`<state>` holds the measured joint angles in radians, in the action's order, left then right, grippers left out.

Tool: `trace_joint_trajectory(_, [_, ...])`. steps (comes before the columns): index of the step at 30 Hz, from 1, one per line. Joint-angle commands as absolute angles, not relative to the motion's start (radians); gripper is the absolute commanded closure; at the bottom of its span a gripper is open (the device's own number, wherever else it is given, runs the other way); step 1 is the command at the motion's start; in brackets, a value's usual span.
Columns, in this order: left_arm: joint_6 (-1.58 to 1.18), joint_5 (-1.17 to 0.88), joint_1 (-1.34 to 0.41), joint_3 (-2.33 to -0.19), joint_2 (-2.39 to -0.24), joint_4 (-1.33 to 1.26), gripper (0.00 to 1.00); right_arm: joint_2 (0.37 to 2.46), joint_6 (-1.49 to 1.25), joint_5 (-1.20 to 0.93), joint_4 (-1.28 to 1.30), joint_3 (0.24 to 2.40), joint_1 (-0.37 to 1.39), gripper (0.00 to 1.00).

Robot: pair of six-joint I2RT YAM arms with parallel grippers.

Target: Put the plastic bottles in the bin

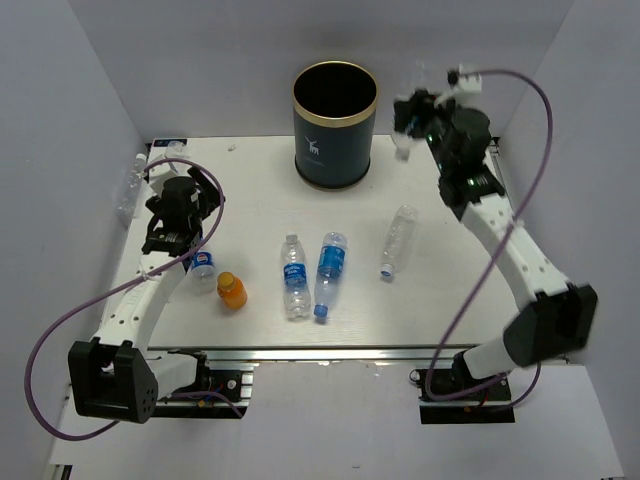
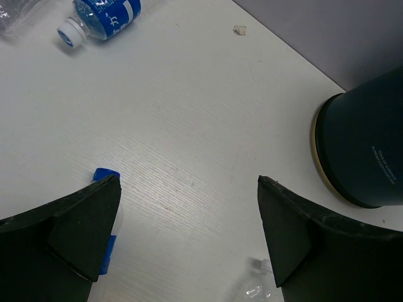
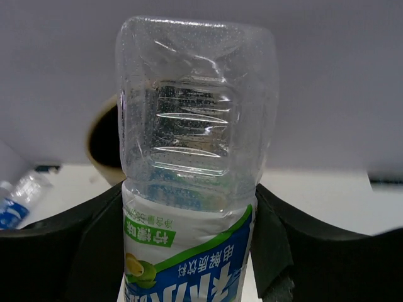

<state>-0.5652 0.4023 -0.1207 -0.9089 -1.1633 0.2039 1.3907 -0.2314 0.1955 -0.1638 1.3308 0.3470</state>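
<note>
The dark navy bin (image 1: 334, 125) with a gold rim stands at the back centre. My right gripper (image 1: 412, 112) is raised just right of the bin and is shut on a clear bottle (image 3: 195, 157) with a white, green and blue label; the bin's dark mouth (image 3: 101, 141) shows behind it. My left gripper (image 1: 183, 215) is open and empty above the table's left side, near a blue-labelled bottle (image 1: 201, 264). An orange bottle (image 1: 232, 290), two blue-labelled bottles (image 1: 293, 275) (image 1: 330, 268) and a clear bottle (image 1: 400, 238) lie on the table.
Another clear bottle (image 1: 130, 185) lies at the table's far left edge. In the left wrist view, the bin (image 2: 368, 151) is at the right, a blue-labelled bottle (image 2: 104, 16) is at the top, and a blue cap (image 2: 104, 176) is beside the left finger (image 2: 82, 233). Grey walls enclose the table.
</note>
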Motion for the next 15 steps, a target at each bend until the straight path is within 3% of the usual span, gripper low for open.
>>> trace_joint_trajectory(1, [-0.571, 0.400, -0.117, -0.914, -1.158, 0.219, 0.02, 1.646, -0.045, -0.038, -0.451, 1.555, 0.348, 0.47])
trace_joint_trajectory(8, [-0.591, 0.396, -0.112, -0.911, -1.158, 0.239, 0.02, 2.192, -0.054, -0.115, -0.559, 2.294, 0.371, 0.38])
trace_joint_trajectory(10, [-0.591, 0.393, -0.110, -0.917, -1.161, 0.247, 0.02, 2.306, -0.049, -0.086, -0.659, 2.386, 0.390, 0.34])
trace_joint_trajectory(13, [-0.588, 0.396, -0.110, -0.923, -1.167, 0.255, 0.02, 2.384, -0.006, -0.052, -0.718, 2.460, 0.419, 0.11])
trace_joint_trajectory(15, [-0.584, 0.400, -0.110, -0.922, -1.167, 0.253, 0.02, 2.378, 0.029, -0.037, -0.696, 2.448, 0.433, 0.11])
